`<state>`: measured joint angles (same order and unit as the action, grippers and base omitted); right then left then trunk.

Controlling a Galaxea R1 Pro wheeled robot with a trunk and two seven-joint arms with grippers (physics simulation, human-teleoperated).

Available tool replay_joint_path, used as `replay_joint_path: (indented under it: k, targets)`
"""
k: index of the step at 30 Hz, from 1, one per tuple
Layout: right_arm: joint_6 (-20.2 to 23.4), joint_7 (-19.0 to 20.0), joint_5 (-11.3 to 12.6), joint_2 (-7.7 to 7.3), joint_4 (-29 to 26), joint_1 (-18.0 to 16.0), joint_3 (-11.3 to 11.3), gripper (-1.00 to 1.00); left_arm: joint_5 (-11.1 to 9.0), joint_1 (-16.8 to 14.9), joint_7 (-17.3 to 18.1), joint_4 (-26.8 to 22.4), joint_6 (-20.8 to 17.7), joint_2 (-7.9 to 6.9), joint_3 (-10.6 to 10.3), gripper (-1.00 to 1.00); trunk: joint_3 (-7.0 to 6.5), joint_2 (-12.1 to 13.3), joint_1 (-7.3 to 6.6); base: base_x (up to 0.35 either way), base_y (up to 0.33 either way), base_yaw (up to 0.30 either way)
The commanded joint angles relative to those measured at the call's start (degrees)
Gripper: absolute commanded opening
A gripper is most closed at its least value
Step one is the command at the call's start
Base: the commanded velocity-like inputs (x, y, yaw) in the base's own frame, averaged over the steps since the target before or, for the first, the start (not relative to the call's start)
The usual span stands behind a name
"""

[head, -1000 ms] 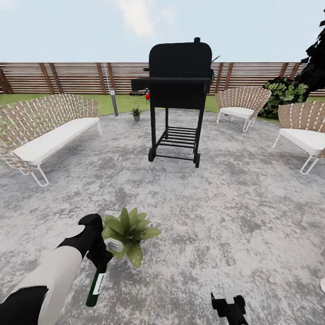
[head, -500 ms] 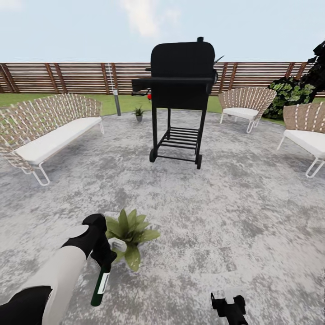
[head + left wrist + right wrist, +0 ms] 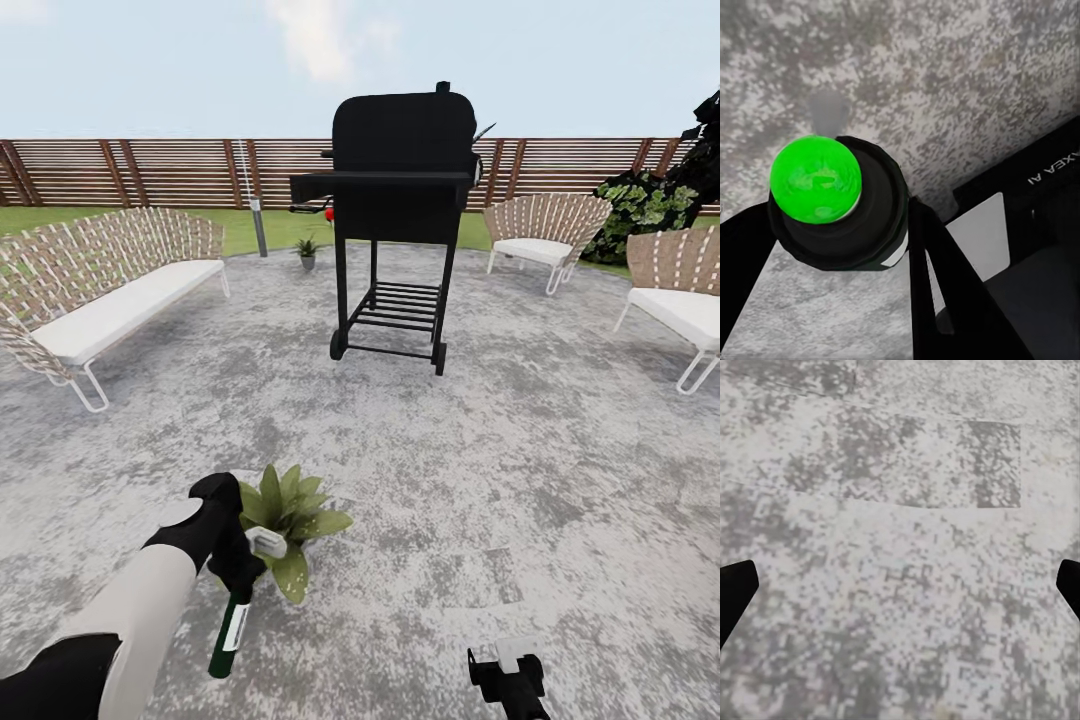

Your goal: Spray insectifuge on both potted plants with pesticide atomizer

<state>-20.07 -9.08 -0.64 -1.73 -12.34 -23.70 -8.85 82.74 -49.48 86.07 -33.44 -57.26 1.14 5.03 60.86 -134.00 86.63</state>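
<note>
Left fingers (image 3: 238, 578) clamp the slim dark-green labelled atomizer bottle (image 3: 229, 634) beside the broad-leaved potted plant (image 3: 288, 512); right fingers (image 3: 1066, 579) spread wide, empty.

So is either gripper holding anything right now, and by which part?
The left gripper holds the pesticide atomizer near its upper end, the bottle hanging down beside the near potted plant. The right gripper is open, holding nothing.

You moved the left gripper (image 3: 238, 578) right and nearer | pesticide atomizer (image 3: 229, 633) came with it | closer beside the broad-leaved potted plant (image 3: 288, 515)
</note>
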Motion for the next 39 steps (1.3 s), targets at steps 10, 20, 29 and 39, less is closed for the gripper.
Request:
replay_joint_path:
  k: [10, 20, 29, 39]
  targets:
    - [0.0, -0.5, -0.1, -0.03, 0.0, 0.0, -0.5, 1.00, 0.6, 0.1, 0.4, 0.0, -0.6, -2.21, 0.2, -1.00, 0.05, 0.0, -0.01, 0.000, 0.000, 0.000]
    - [0.0, -0.5, -0.1, -0.03, 0.0, 0.0, -0.5, 1.00, 0.6, 0.1, 0.4, 0.0, -0.6, -1.57, 0.3, -1.00, 0.05, 0.0, -0.01, 0.028, -0.096, 0.000]
    - [-0.1, -0.5, -0.1, -0.03, 0.0, 0.0, -0.5, 1.00, 0.6, 0.2, 0.3, 0.0, -0.5, -3.15, 0.2, -1.00, 0.05, 0.0, -0.01, 0.004, -0.017, 0.000]
    - [0.0, -0.5, -0.1, -0.03, 0.0, 0.0, -0.5, 1.00, 0.6, 0.4, 0.3, -0.1, -0.4, -5.31, 0.2, -1.00, 0.05, 0.0, -0.01, 0.000, 0.000, 0.000]
